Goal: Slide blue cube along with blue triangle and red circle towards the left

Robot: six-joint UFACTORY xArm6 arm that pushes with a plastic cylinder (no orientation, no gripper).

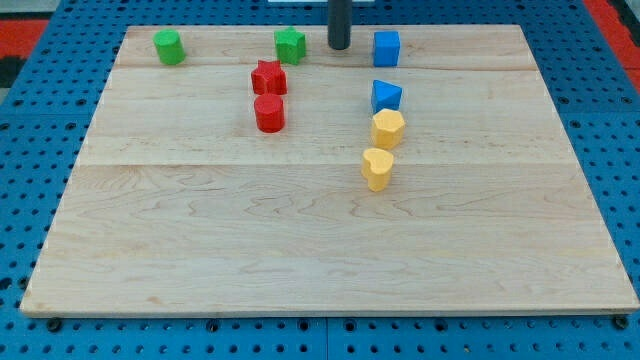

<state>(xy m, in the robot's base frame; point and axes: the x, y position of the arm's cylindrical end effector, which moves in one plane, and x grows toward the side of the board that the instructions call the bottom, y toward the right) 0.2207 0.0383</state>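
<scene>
Camera view: glossy blue plastic cube near the wooden board's top edge, my bare tip just beside its left face, nothing held.

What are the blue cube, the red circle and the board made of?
The blue cube looks like painted wood or plastic: even colour, soft sheen, no grain showing, so I can't tell which. The red circle looks the same, glossy red all over. The board looks like pale wood: grain lines and plank seams run across it. My tip sits just left of the blue cube.
</scene>
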